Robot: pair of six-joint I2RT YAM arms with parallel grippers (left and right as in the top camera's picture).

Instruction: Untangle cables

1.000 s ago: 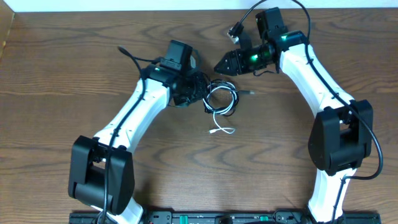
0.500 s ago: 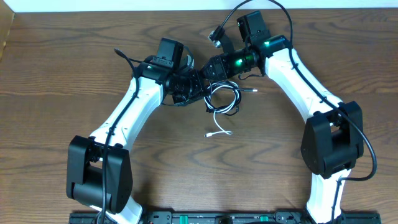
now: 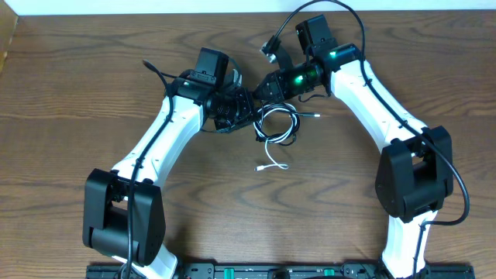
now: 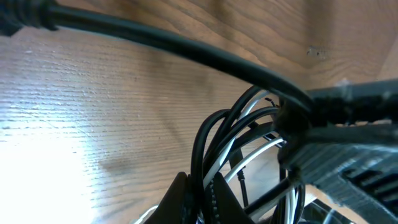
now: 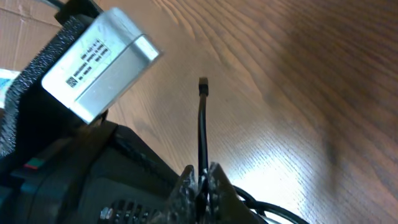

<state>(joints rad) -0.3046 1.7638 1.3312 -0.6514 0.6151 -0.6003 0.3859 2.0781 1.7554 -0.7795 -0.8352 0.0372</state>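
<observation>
A tangle of thin black and white cables (image 3: pixel 277 124) hangs coiled from my left gripper above mid-table, with a white plug end (image 3: pixel 267 165) trailing toward the front. My left gripper (image 3: pixel 246 107) is at the coil's left edge and is shut on several black and white strands (image 4: pixel 214 149). My right gripper (image 3: pixel 263 91) is just above the coil, close to the left gripper, and is shut on a thin black cable end (image 5: pixel 203 124) that sticks up with its small plug (image 5: pixel 203 86) free.
The wooden table (image 3: pixel 93 85) carries both arms. The left arm's wrist camera box (image 5: pixel 93 62) fills the left of the right wrist view. A thick black robot cable (image 4: pixel 186 46) crosses the left wrist view. A cardboard edge (image 3: pixel 9 39) is at far left.
The right arm moved a little left and toward the front until its gripper reached the coil beside the left gripper. The coil and white plug end shifted slightly left. Little changed in the last half second.
</observation>
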